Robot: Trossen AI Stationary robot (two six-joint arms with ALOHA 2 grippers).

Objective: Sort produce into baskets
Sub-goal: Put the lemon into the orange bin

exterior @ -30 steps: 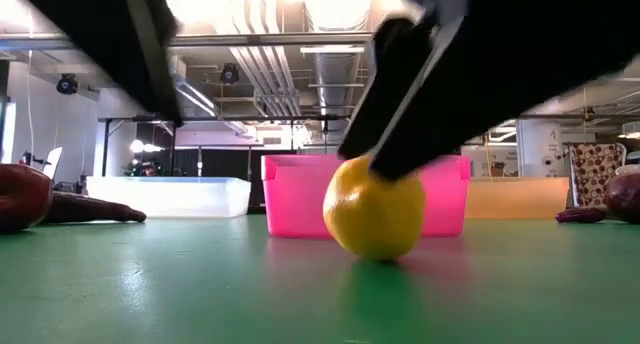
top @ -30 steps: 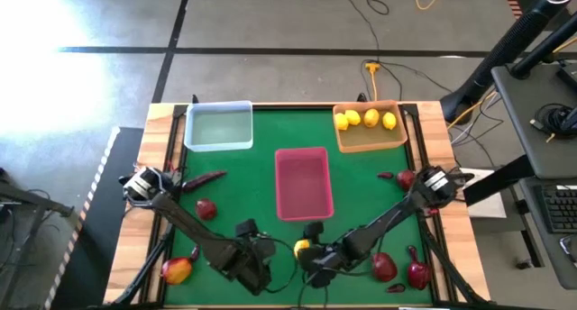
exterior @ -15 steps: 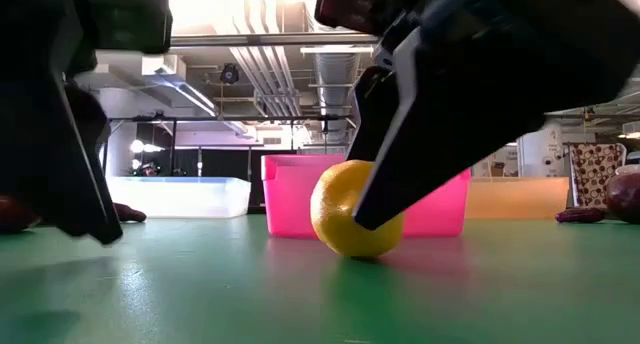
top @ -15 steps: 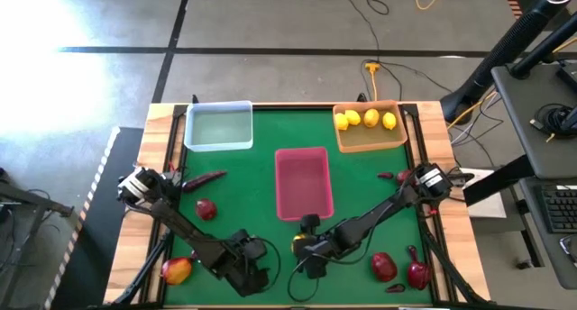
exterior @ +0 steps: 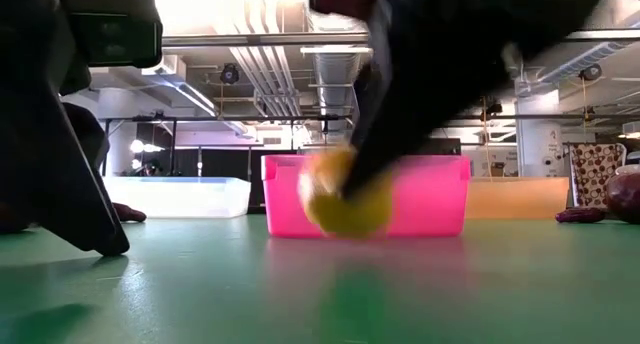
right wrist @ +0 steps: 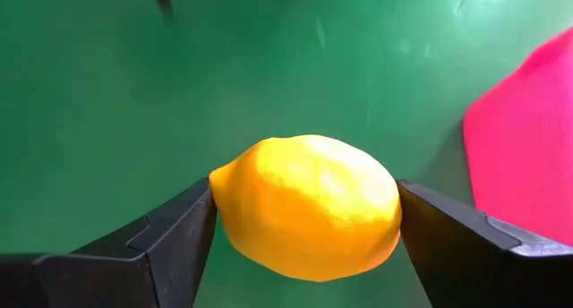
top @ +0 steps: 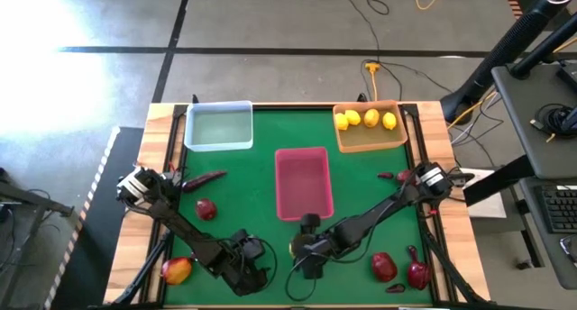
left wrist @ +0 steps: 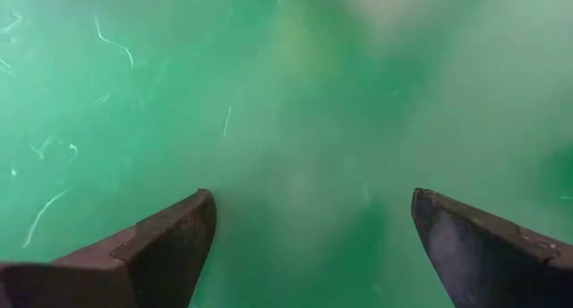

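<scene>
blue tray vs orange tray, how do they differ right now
The pale blue tray sits at the table's far left corner; the tan-orange tray sits at the far right. The blue tray looks empty and see-through, while the orange tray is opaque and holds four lemons along its far side. Both are shallow rectangles of similar size, set along the far edge of the green mat.

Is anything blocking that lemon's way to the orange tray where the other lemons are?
The lemon sits between the right gripper fingers. The pink tray lies just beyond it, partly toward the orange tray. Lifted, it should pass over.
</scene>
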